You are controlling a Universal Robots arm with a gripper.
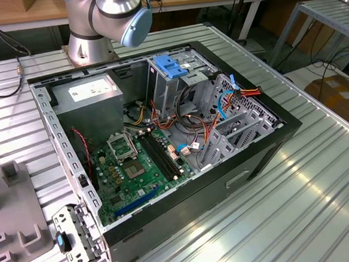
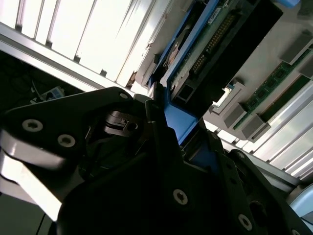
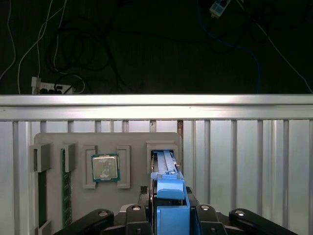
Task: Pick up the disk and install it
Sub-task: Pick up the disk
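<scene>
gripper (image 3: 169,203) clamped on the disk (image 3: 165,164) (blue-railed edge), at grey tray (image 3: 132,139) slot

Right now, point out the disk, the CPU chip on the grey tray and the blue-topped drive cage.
the disk (image 3: 168,188): first wrist view, on its blue side rail.
the CPU chip (image 3: 105,167): first wrist view, middle of its metal lid.
the drive cage (image 1: 171,66): exterior view, on its blue plastic top.

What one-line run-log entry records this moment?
stage: pick | end effector: shut on disk | disk: at grey tray slot | computer case: open
</scene>
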